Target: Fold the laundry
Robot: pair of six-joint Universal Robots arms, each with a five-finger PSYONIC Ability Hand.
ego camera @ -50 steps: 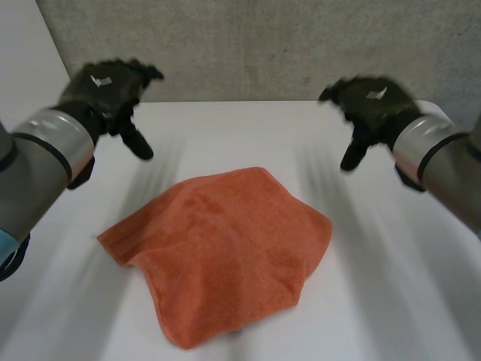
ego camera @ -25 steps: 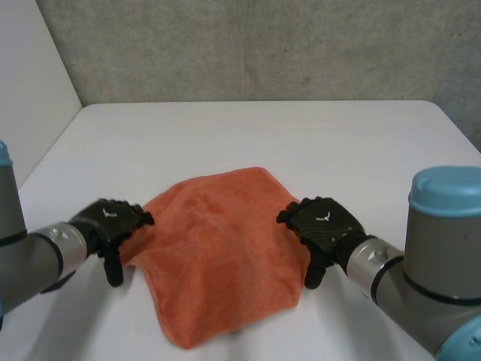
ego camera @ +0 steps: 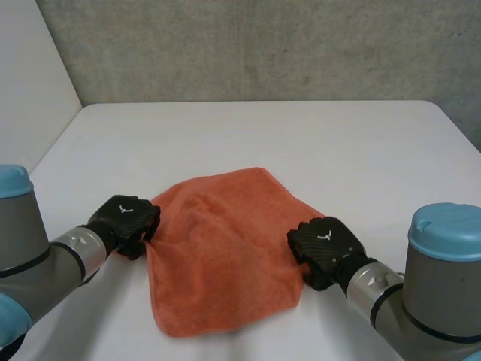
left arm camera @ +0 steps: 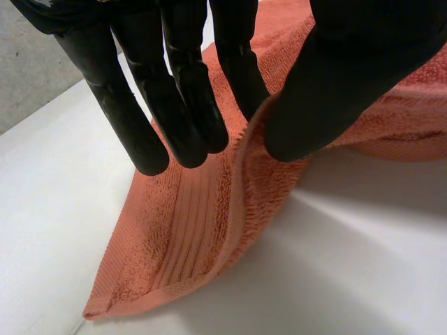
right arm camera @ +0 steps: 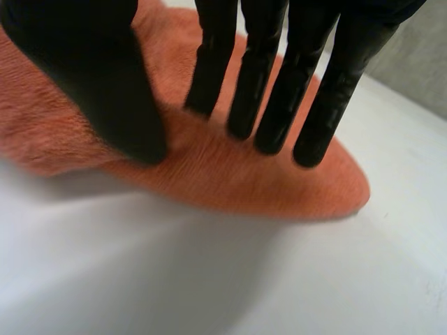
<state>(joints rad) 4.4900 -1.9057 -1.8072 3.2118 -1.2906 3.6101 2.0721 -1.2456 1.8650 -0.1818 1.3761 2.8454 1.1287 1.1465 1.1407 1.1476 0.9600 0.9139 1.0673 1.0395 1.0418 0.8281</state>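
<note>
An orange towel (ego camera: 218,256) lies rumpled on the white table (ego camera: 248,135). My left hand (ego camera: 126,219) is at the towel's left edge. In the left wrist view its thumb (left arm camera: 335,91) and fingers (left arm camera: 178,105) pinch a raised fold of the towel's (left arm camera: 181,237) hem. My right hand (ego camera: 325,244) is curled at the towel's right edge. In the right wrist view its thumb (right arm camera: 105,91) and fingers (right arm camera: 279,91) press together on the cloth (right arm camera: 230,181), just inside a rounded corner that lies past the fingertips.
A grey wall runs behind the table's far edge, and a pale wall stands along its left side. Bare tabletop (ego camera: 361,150) stretches beyond the towel and to both sides.
Both hands came down from above the table's far half to the towel's left and right edges and closed on the cloth. The towel's side corners have been drawn inward.
</note>
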